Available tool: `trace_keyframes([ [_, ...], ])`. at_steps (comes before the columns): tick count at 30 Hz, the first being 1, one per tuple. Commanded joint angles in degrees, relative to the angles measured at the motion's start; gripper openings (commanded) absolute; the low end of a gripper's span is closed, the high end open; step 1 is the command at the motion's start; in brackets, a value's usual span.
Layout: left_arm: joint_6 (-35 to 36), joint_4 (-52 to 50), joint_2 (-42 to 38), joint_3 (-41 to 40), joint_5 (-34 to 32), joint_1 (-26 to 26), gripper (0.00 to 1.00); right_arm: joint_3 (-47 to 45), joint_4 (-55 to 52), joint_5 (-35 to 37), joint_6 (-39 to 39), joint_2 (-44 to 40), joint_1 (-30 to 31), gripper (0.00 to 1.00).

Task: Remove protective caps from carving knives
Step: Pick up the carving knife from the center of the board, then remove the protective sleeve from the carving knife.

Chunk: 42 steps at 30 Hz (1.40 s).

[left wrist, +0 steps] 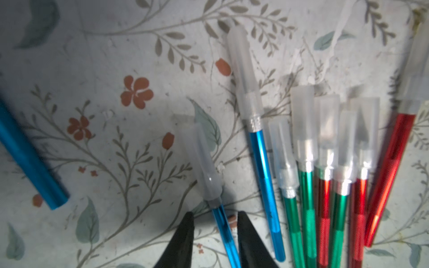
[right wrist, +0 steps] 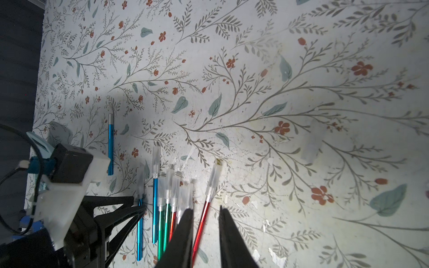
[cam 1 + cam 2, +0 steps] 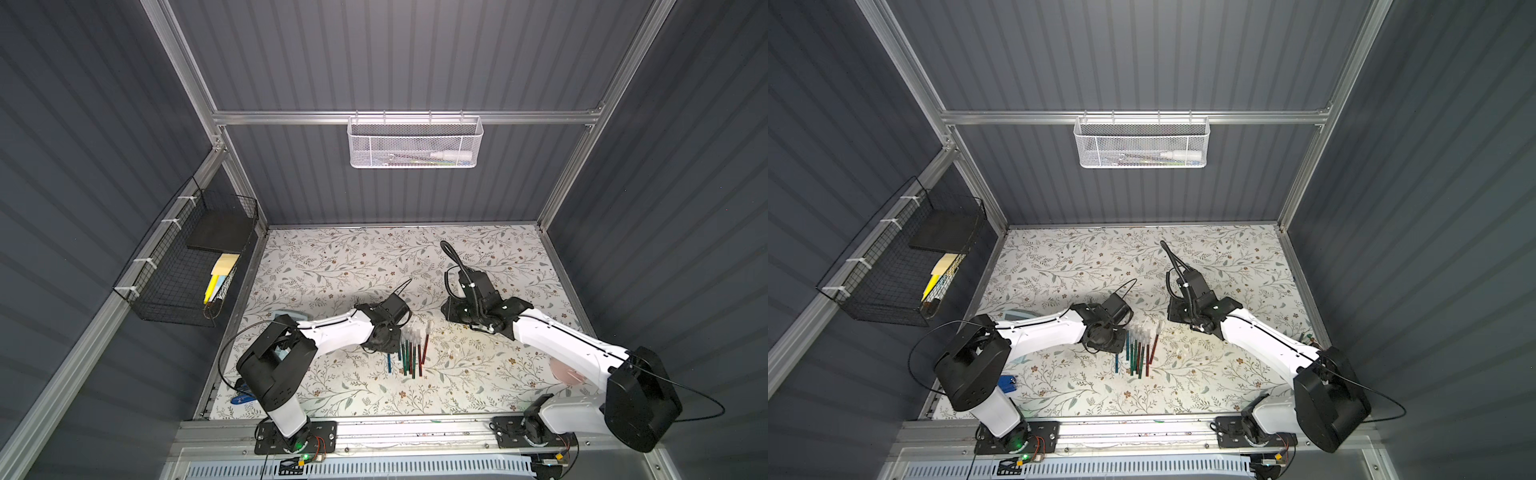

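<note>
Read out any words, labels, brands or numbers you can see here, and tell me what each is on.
None can be read.
The carving knives and protective caps show no print.
Any label on the white bottle in the mesh basket is too small to read.

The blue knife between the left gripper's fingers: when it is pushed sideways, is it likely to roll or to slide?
Likely it rolls: the blue knife has a thin round handle and lies flat on the table. Its shiny metal looks smooth, so it may slip when the left gripper closes. Being a slim straight stick, it seems stiff and light.
</note>
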Motion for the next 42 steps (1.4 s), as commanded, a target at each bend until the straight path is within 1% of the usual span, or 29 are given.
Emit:
trace_keyframes([
  [1, -3.2, 1.5, -1.9, -2.7, 2.4, -0.4, 0.32, 0.9, -0.2, 0.6, -0.4, -0.2, 0.2, 0.23],
  [4, -4.1, 3.0, -2.0, -4.5, 3.7, -0.4, 0.32, 0.7, -0.2, 0.6, -0.3, -0.6, 0.2, 0.23],
  [7, -4.0, 3.1, -0.7, -4.5, 4.2, -0.4, 0.31, 0.4, -0.3, 1.1, -0.2, -1.2, 0.2, 0.23],
  [9, -3.7, 3.3, 0.1, -4.5, 5.0, -0.4, 0.26, 0.4, -0.3, 1.0, -0.3, -1.4, 0.2, 0.23],
  [13, -3.7, 3.3, 0.7, -4.7, 5.2, -0.4, 0.22, 0.1, -0.4, 1.6, -0.1, -1.7, 0.2, 0.23],
  [16, -3.5, 3.3, 0.9, -4.3, 5.2, -0.4, 0.15, -0.1, -0.1, 1.7, 0.1, -1.6, 0.2, 0.23],
  [19, -2.9, 3.0, 1.0, -3.5, 4.7, -0.4, 0.10, 0.0, 0.1, 1.4, 0.2, -1.4, 0.2, 0.23],
  [25, -1.2, -0.8, 0.0, -0.8, 3.8, -0.4, 0.04, 0.1, 0.3, 1.5, 0.4, -1.6, 0.1, 0.25],
  [28, 0.2, -2.9, -1.9, 1.4, 2.8, -0.4, 0.03, 0.1, 1.1, 0.7, 0.5, -1.6, 0.2, 0.26],
  [29, 0.7, -3.3, -2.8, 2.0, 2.5, -0.4, 0.03, 0.0, 1.6, 0.1, 0.8, -1.6, 0.2, 0.27],
  [31, 1.7, -3.2, -4.5, 2.7, 2.3, -0.4, 0.03, -0.6, 4.0, -2.6, 0.8, -1.8, 0.2, 0.35],
  [32, 2.1, -2.8, -5.6, 2.9, 2.4, -0.4, 0.03, -1.3, 6.3, -5.1, 1.0, -2.0, 0.2, 0.38],
  [34, 3.0, -1.7, -7.4, 3.5, 3.2, -0.3, 0.03, -2.5, 10.9, -9.9, 2.1, -1.8, 0.0, 0.42],
  [36, 3.5, -0.2, -9.3, 4.1, 4.4, -0.3, 0.03, -2.6, 14.0, -13.9, 3.8, -0.9, 0.0, 0.43],
  [37, 3.6, 0.4, -10.1, 4.2, 4.9, -0.3, 0.03, -2.3, 14.3, -14.5, 4.5, -0.4, 0.0, 0.43],
  [38, 3.7, 1.0, -10.9, 4.5, 5.1, -0.3, 0.03, -1.9, 14.6, -17.0, 5.0, 0.2, 0.0, 0.43],
  [40, 4.1, 1.6, -12.0, 4.9, 5.6, -0.3, 0.03, -1.3, 15.3, -19.5, 5.8, 1.3, 0.0, 0.43],
  [42, 4.4, 2.3, -12.9, 5.2, 6.2, -0.3, 0.03, -0.9, 16.7, -22.0, 6.5, 2.2, 0.0, 0.45],
])
